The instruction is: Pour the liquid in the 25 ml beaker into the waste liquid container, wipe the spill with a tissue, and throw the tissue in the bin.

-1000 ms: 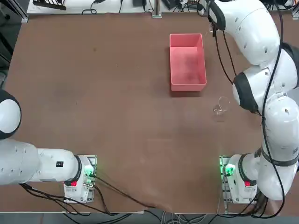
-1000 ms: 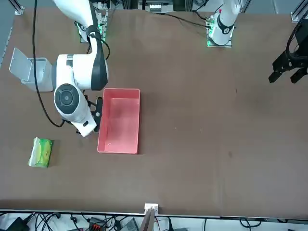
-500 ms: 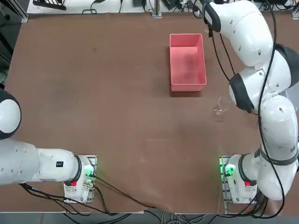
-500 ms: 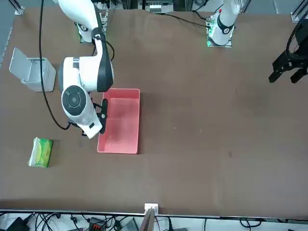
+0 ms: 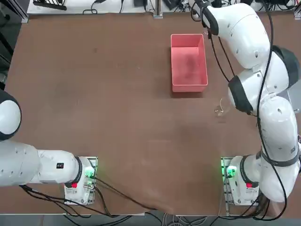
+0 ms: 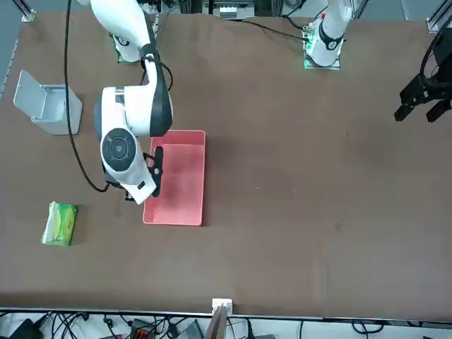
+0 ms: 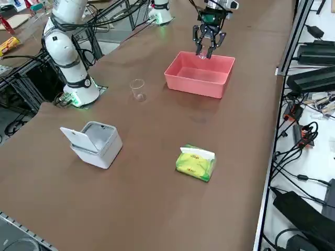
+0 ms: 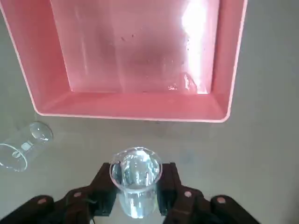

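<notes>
The right pincer [image 8: 135,205] grips the 25 ml beaker [image 8: 135,179], one finger on each side of the glass, and the beaker stands upright with clear liquid in it. That is plain in the wrist view: rim up, nothing tipped yet.

Now the relation that matters. The waste liquid container [image 8: 219,70], the pink tray, lies just ahead of the pincer, with its near long wall facing the beaker. In the wrist view, bare brown worktop [image 8: 261,154] shows directly under the glass, so the beaker seems just short of the tray's rim, not over the basin. In the side view, the pincer [image 7: 205,46] hangs by the tray's [image 7: 194,83] long side, well above it.

The tray's long axis runs across in front of the pincer, so my read is that a short carry straight ahead puts the beaker over the basin with plenty of room beyond. Tipping now would likely wet the worktop, in my judgement.

The larger beaker [image 7: 137,89] stands on the worktop, off to one side of the tray and clear of the path. The green tissue pack [image 7: 196,163] and the bin [image 7: 95,143], lid up, wait well apart from the tray, nearer the side camera. Pouring is the step in hand; the wiping and binning are not yet begun.
</notes>
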Robot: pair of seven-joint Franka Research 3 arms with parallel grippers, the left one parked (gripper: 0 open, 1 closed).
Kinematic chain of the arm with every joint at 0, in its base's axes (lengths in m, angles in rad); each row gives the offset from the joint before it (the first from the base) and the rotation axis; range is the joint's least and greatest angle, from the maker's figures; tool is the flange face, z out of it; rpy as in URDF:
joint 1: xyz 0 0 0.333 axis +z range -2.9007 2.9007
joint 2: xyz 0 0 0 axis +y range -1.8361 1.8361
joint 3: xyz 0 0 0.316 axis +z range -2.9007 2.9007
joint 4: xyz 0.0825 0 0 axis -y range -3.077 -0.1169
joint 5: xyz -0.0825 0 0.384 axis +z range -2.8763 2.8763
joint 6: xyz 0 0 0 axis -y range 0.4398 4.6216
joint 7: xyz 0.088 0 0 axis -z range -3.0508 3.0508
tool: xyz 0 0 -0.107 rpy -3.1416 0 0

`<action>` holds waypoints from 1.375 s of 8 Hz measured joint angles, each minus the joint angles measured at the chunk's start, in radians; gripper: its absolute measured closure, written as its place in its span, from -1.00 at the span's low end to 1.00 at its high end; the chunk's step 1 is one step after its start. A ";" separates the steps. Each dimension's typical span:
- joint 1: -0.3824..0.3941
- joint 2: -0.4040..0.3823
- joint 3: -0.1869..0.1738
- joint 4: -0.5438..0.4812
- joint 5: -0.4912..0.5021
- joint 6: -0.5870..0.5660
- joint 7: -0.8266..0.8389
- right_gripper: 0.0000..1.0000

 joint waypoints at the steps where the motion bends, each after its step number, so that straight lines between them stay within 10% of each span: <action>1: 0.009 0.008 0.000 0.003 -0.001 0.000 0.002 0.07; 11: 0.081 0.138 0.000 0.062 -0.150 0.001 0.058 0.07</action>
